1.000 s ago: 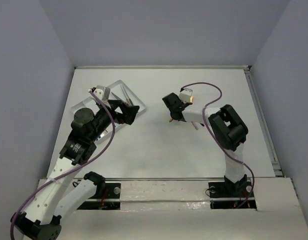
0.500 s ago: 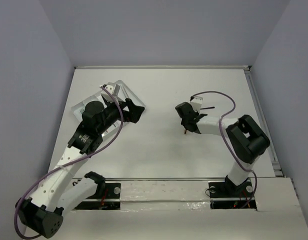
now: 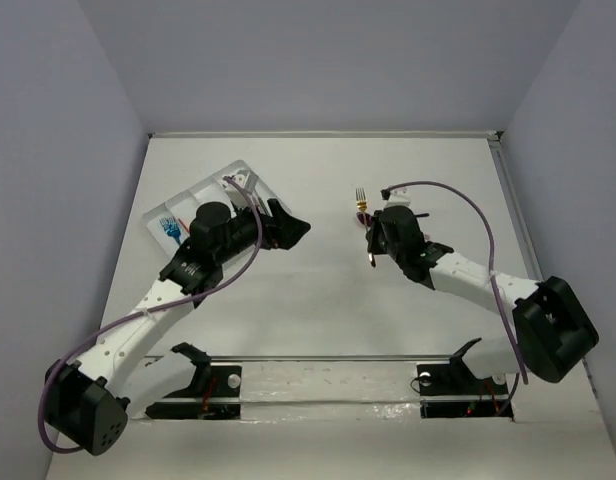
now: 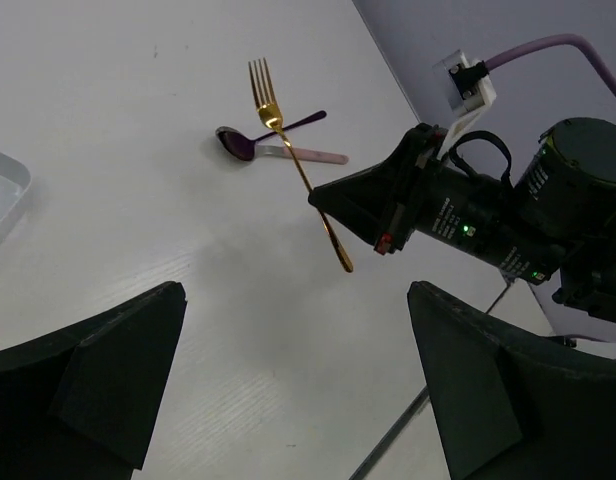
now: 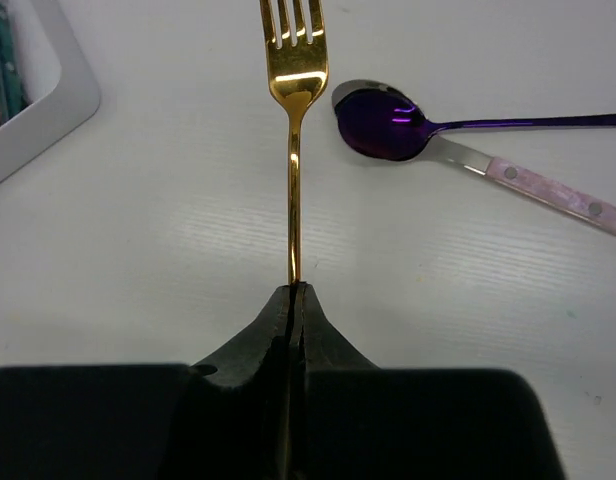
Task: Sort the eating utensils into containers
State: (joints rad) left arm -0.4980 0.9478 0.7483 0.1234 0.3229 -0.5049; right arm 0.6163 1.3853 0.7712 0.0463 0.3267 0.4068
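Note:
My right gripper (image 5: 293, 292) is shut on the handle of a gold fork (image 5: 293, 150), whose tines point away from it. In the top view the right gripper (image 3: 372, 232) sits right of centre, holding the gold fork (image 3: 361, 199). A purple spoon (image 5: 388, 125) and a pink-handled knife (image 5: 548, 190) lie crossed just right of the fork's tines. The white tray (image 3: 203, 192) lies at the far left with blue utensils (image 3: 171, 227) in one compartment. My left gripper (image 4: 298, 380) is open and empty above bare table, facing the fork (image 4: 288, 150).
The left arm reaches over the tray and hides much of it. The tray's corner (image 5: 48, 100) shows at the left edge of the right wrist view. A purple cable (image 3: 438, 190) loops above the right arm.
The right gripper has shut on the gold fork, and its arm has lifted with the elbow swinging right. The left gripper has moved right, off the tray toward the centre.

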